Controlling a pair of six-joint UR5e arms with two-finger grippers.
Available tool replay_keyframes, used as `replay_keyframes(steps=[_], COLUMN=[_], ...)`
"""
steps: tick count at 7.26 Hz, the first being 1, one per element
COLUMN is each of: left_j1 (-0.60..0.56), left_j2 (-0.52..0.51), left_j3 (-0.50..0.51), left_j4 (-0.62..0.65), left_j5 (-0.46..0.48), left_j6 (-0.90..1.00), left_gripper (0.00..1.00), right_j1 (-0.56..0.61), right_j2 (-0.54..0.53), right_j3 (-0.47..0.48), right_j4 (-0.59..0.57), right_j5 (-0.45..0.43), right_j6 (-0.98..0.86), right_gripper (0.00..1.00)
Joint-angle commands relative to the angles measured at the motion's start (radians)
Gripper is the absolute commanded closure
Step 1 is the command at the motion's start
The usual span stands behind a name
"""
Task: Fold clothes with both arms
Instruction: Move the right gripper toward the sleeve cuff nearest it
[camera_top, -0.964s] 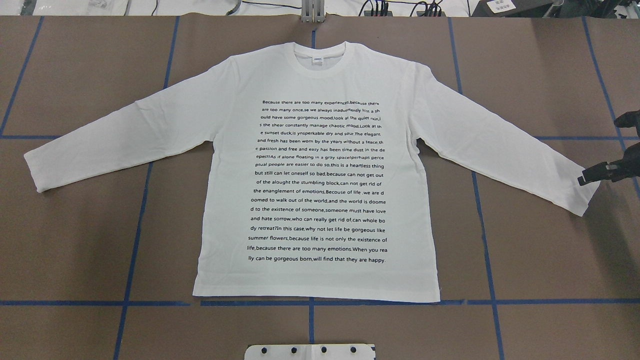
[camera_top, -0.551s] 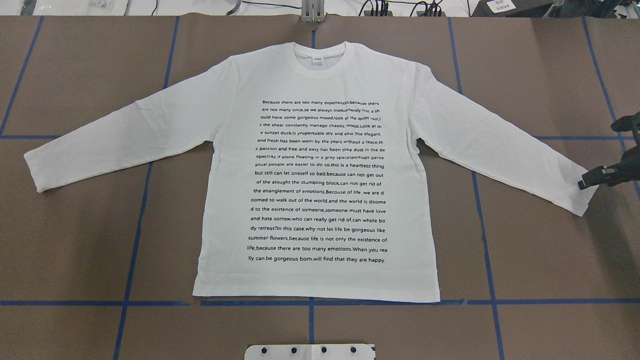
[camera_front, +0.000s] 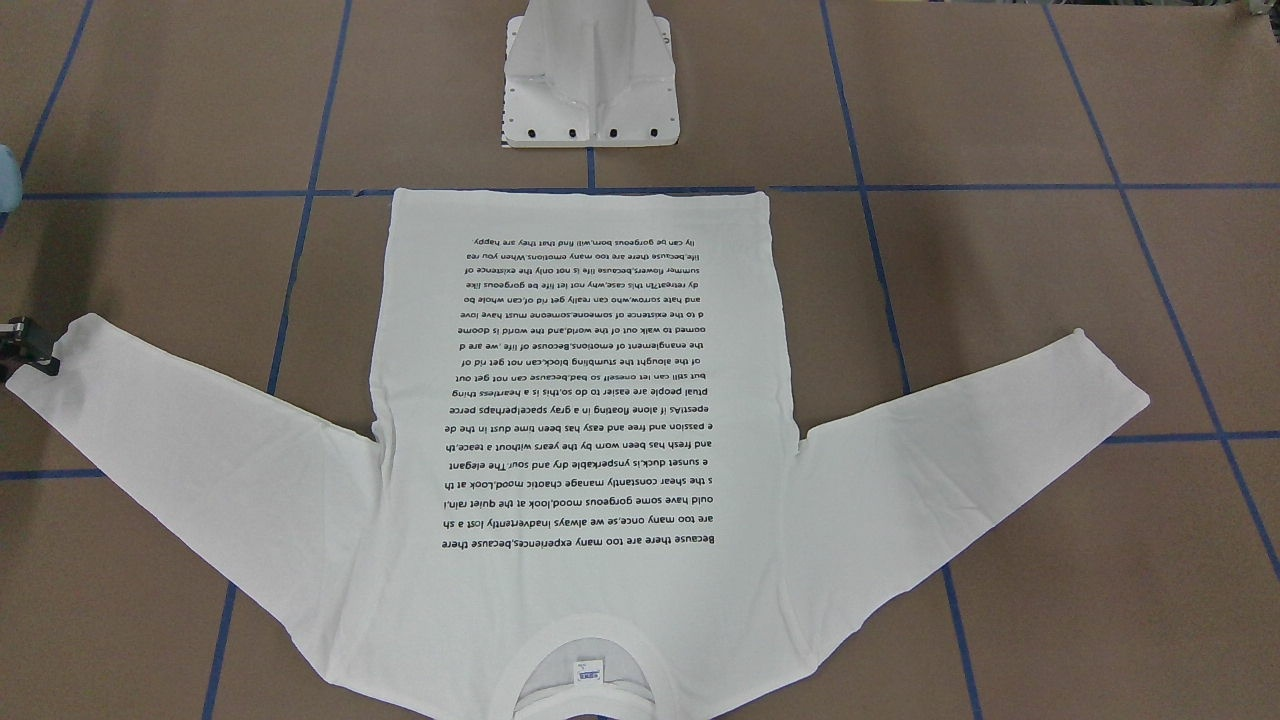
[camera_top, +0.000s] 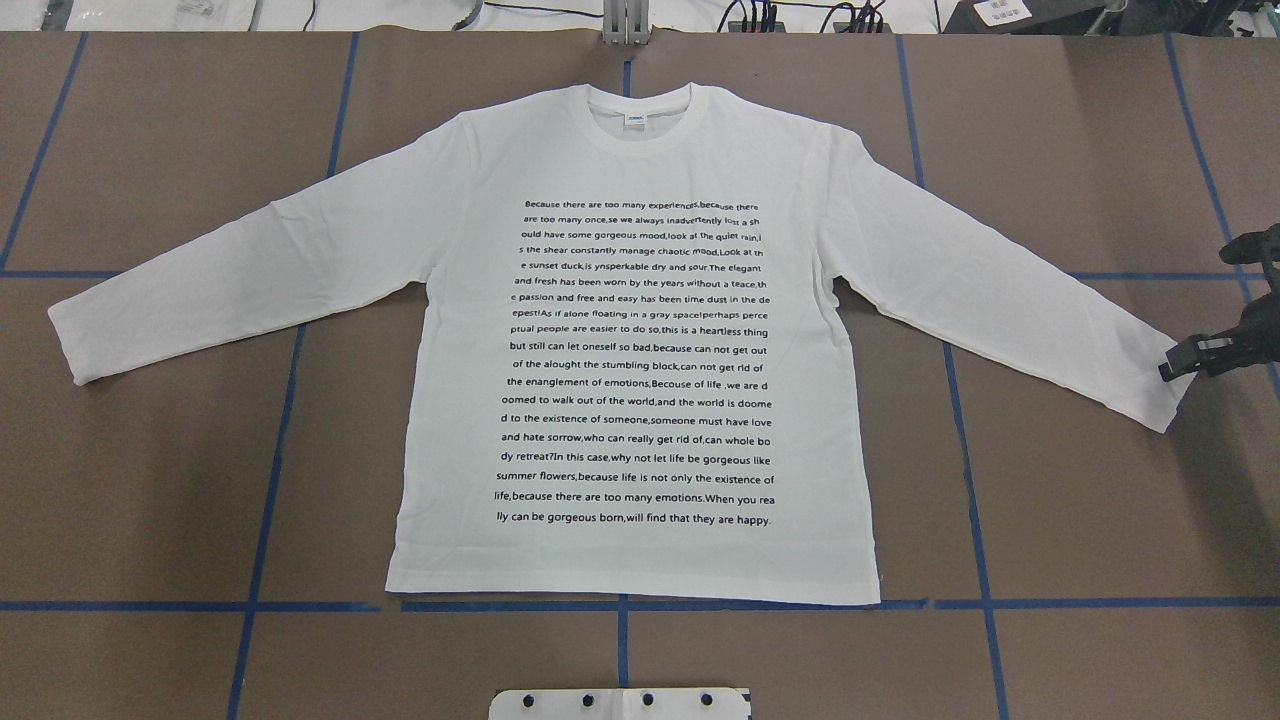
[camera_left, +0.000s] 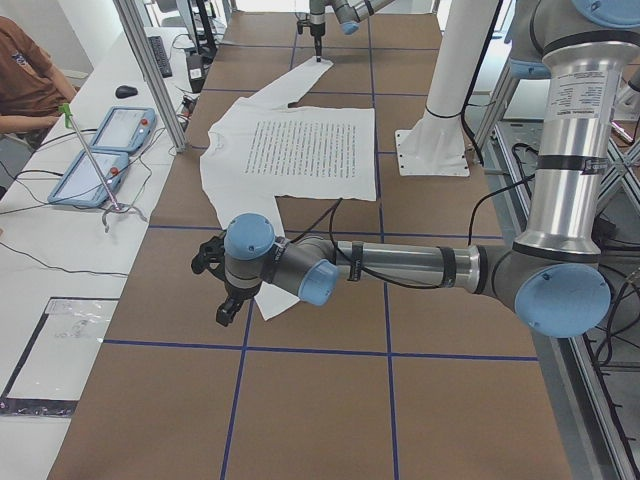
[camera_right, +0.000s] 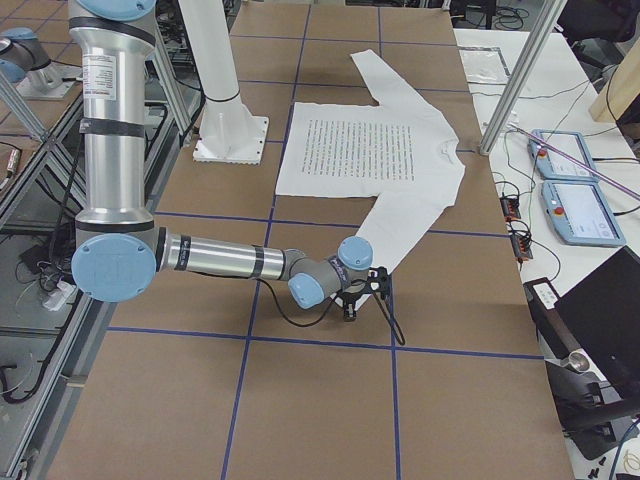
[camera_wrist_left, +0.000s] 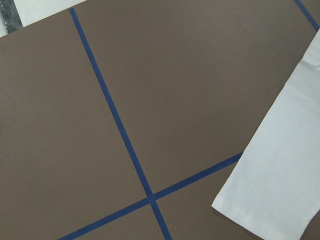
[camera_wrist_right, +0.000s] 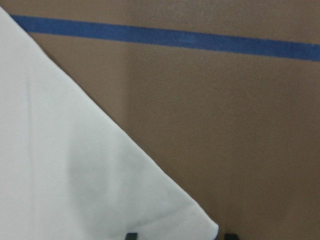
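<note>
Two black fingertips (camera_wrist_right: 131, 235) of the right gripper (camera_wrist_right: 180, 235) are peeking in at the bottom of its wrist view. They are standing apart, not closed, with the stitched corner of the right cuff (camera_wrist_right: 200, 226) lying between them. The left gripper (camera_left: 225, 298) is hanging near the left cuff (camera_top: 70, 345); only the side view is catching it, so I cannot tell whether it is open.

Outward from there, the white T-shirt (camera_top: 640, 350) is lying flat and print-up across the middle of the brown counter (camera_top: 1050, 500). Its ribbed collar (camera_top: 640, 128) is pointing at the far edge, its hem is running along the blue tape line (camera_top: 250, 605) near the white pedestal base (camera_front: 590, 100), and its sleeves are slanting toward the counter's two ends.

Trouble is likely starting at that corner. The right gripper is sitting so close to the cuff's tip that a pinch could be catching one layer only, or sliding off. The knit is looking thin, soft and limp, so a lifted sleeve may be dragging the smooth body askew on the matte board. With the left gripper possibly not yet in place, a one-sided pull could be skewing the fold.
</note>
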Motion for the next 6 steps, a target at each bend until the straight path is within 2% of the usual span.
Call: replay_keyframes(steps=[1, 4, 5, 6], left_j1=[-0.001, -0.001, 0.001, 0.001], left_j2=[-0.001, -0.001, -0.001, -0.001], left_j3=[0.003, 0.005, 0.005, 0.005], left_j4=[0.0, 0.0, 0.0, 0.0], left_j5=[0.0, 0.0, 0.0, 0.0], left_j6=[0.0, 0.0, 0.0, -0.002], left_gripper=[0.0, 0.0, 0.0, 0.0], right_j1=[0.009, 0.018, 0.024, 0.042], right_j2=[-0.001, -0.001, 0.002, 0.013], right_j3=[0.008, 0.009, 0.032, 0.108], right_j4=[-0.003, -0.003, -0.032, -0.123], right_j5=[0.006, 0.012, 0.014, 0.015], right_j6=[-0.002, -0.002, -0.002, -0.006], right_gripper=[1.0, 1.0, 1.0, 1.0])
